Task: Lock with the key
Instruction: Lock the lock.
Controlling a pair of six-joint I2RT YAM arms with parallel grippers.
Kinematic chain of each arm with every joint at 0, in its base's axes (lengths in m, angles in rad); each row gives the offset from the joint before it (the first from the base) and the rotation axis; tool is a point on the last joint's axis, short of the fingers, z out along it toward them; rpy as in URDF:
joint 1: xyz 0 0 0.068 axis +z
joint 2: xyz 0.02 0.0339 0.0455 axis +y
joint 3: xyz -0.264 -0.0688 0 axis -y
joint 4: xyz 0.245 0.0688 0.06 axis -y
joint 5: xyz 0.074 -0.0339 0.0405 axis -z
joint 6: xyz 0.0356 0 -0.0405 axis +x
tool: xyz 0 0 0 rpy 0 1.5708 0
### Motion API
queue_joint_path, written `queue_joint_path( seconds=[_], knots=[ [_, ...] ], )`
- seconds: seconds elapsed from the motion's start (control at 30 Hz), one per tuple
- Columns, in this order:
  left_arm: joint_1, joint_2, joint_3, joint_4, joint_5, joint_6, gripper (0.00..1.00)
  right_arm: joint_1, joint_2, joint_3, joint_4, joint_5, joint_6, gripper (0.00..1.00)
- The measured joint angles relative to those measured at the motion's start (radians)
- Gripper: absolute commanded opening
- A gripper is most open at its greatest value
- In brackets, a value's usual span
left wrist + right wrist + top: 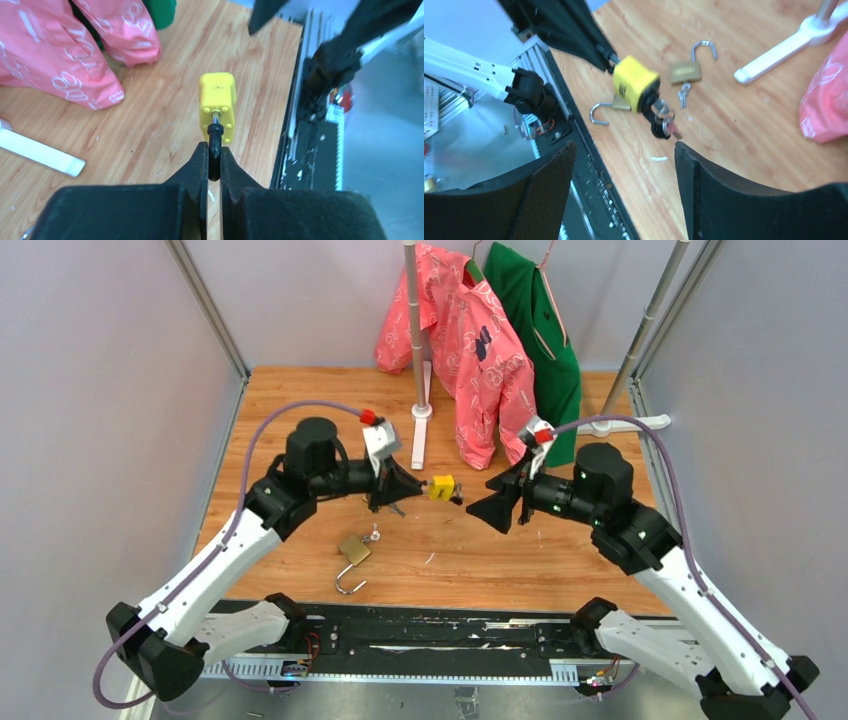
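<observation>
Left wrist view is showing you your left gripper [214,155] clenching the black shackle [215,140] of the yellow plastic-cased padlock [217,100], mid-frame above the wooden table [140,130]. Your right gripper [624,147] is standing released, jaws wide, just short of the black-headed key [658,126] sitting in that padlock at centre frame.

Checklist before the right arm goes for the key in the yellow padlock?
1. Grip: left gripper shut on black shackle of yellow block-shaped padlock: ok.
2. Lift: padlock off the wooden table: ok.
3. Key: black-headed key in keyhole, facing right gripper: ok.
4. Jaws: right gripper open, apart from key: ok.
5. Shackle latched in body: cannot tell.
6. Open brass padlock on table, below the approach line: ok.
</observation>
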Motion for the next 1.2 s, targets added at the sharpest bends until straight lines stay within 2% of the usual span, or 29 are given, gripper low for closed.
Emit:
queue_joint_path(
  seconds=[0.07, 0.13, 0.27, 0.33, 0.43, 0.53, 0.67, 0.8, 0.97, 1.2],
  knots=[
    [0.072, 0.03, 0.074, 0.005, 0.095, -0.068, 0.0, 0.0, -0.064, -0.079, 0.089, 0.025, 0.007, 0.78],
    [0.11, 0.064, 0.125, 0.033, 0.153, -0.121, 0.0, -0.002, -0.069, -0.079, 0.143, 0.03, 0.007, 0.77],
    [0.116, 0.07, 0.132, 0.101, 0.24, -0.232, 0.0, -0.039, 0.08, 0.104, 0.156, -0.071, 0.008, 0.79],
    [0.116, 0.065, 0.132, 0.135, 0.274, -0.281, 0.0, -0.079, 0.135, 0.131, 0.199, -0.138, 0.029, 0.79],
    [0.118, 0.056, 0.132, 0.174, 0.298, -0.339, 0.0, -0.128, 0.162, 0.129, 0.221, -0.216, 0.062, 0.8],
    [0.123, 0.049, 0.132, 0.22, 0.317, -0.406, 0.0, -0.151, 0.172, 0.129, 0.255, -0.29, 0.089, 0.76],
    [0.132, 0.039, 0.132, 0.273, 0.328, -0.477, 0.0, -0.154, 0.173, 0.11, 0.36, -0.391, 0.154, 0.76],
    [0.144, 0.021, 0.132, 0.325, 0.332, -0.541, 0.0, -0.155, 0.176, 0.057, 0.491, -0.5, 0.237, 0.69],
    [0.15, 0.013, 0.131, 0.391, 0.335, -0.601, 0.0, -0.154, 0.188, 0.017, 0.572, -0.554, 0.305, 0.61],
    [0.15, 0.013, 0.131, 0.395, 0.341, -0.612, 0.0, -0.146, 0.209, 0.016, 0.649, -0.563, 0.359, 0.6]
  ],
)
